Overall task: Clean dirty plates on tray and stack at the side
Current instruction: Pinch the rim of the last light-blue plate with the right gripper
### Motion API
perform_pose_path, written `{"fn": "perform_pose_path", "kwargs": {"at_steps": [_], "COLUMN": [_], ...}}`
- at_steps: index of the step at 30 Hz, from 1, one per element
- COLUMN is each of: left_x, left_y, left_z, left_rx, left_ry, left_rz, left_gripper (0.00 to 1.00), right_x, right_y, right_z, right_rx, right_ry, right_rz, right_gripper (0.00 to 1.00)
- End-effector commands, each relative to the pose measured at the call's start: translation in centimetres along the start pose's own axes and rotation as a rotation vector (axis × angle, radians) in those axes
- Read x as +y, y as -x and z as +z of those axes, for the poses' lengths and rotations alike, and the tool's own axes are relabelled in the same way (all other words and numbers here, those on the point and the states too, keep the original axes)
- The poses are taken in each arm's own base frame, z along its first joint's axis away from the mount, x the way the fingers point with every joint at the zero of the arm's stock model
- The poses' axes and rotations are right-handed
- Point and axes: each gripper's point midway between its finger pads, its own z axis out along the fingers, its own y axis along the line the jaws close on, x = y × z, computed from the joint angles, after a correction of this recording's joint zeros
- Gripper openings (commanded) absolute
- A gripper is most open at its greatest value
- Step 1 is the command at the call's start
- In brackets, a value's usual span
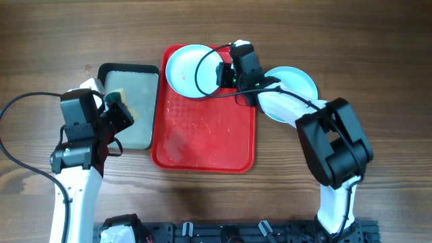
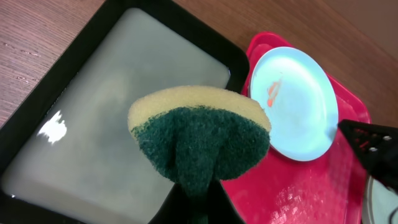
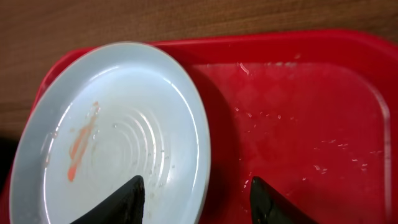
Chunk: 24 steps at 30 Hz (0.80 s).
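A pale plate point(image 1: 187, 70) with a red smear lies at the far left corner of the red tray point(image 1: 202, 135); in the right wrist view the plate point(image 3: 118, 137) shows the smear on its left side and casts a shadow on the tray point(image 3: 298, 112). My right gripper point(image 3: 196, 199) is open, one finger over the plate and the other over the tray, the plate's rim between them untouched. Another plate point(image 1: 294, 82) rests on the table to the right of the tray, partly under the right arm. My left gripper point(image 2: 199, 199) is shut on a yellow and green sponge point(image 2: 199, 137) above the grey tray.
A dark grey metal tray point(image 1: 135, 108) filled with cloudy water sits just left of the red tray. Wet droplets dot the red tray's surface. A black cable loops over the plate by the right gripper point(image 1: 226, 71). Bare wooden table lies all round.
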Motion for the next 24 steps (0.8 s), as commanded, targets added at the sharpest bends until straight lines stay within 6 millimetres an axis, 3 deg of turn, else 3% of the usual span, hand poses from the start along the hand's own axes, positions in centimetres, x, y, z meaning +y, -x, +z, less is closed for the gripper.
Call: {"fn": "perform_pose_path", "kwargs": {"at_steps": [1, 9, 13, 15, 24], "left_x": [0.4, 0.4, 0.4, 0.4, 0.4], "left_y": [-0.1, -0.1, -0.1, -0.1, -0.1], "left_z": [0.2, 0.2, 0.2, 0.2, 0.2], "left_rx": [0.001, 0.002, 0.002, 0.002, 0.002], "left_ry": [0.014, 0.014, 0.014, 0.014, 0.014], "left_rz": [0.008, 0.008, 0.008, 0.008, 0.007], "left_gripper": [0.04, 0.05, 0.05, 0.05, 0.05], "right_x": [0.4, -1.0, -1.0, -1.0, -1.0], "right_y": [-1.4, -2.0, -2.0, -2.0, -2.3], "right_z": [1.2, 2.1, 2.1, 2.1, 2.1], "right_rx": [0.008, -0.011, -0.01, -0.01, 0.001], "right_ry": [-0.016, -0.097, -0.097, -0.097, -0.094], "right_rz": [-0.026, -0.036, -0.036, -0.036, -0.036], "right_gripper": [0.55, 0.5, 0.22, 0.13, 0.08]}}
